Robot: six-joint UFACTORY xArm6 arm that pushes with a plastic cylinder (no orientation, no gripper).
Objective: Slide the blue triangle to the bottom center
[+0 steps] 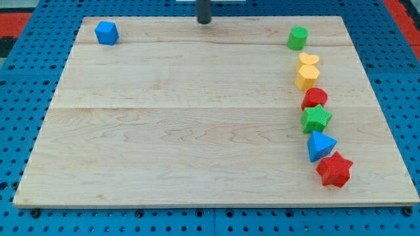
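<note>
Camera view showed a pale wooden bench (164, 131) of glued planks with fine grain, lying on a blue perforated surface (26, 216). The arm had no pincer at all, so nothing was open, shut or held; it ended in a dark rod whose tip (205, 22) rested at the far edge, about centre, well apart from every block.

The blue triangle (320, 145) sat near the right edge, toward the near side, its pointed faces looking smooth and matt like moulded plastic. It was hemmed in: the green star (317, 118) lay just beyond it on the far side and the red star (335, 170) appeared to touch it on the near side.

Further along the same right-hand column stood a red rounded block (315, 98), a yellow hexagon (306, 77), a yellow heart (308, 59) and, apart at the far end, a green cylinder-like block (297, 38). A blue faceted block (106, 33) sat alone at the far left.

Judging from this crowding, the tip would probably need to reach the triangle's right side and push it leftward and nearer, without dragging the red star along
</note>
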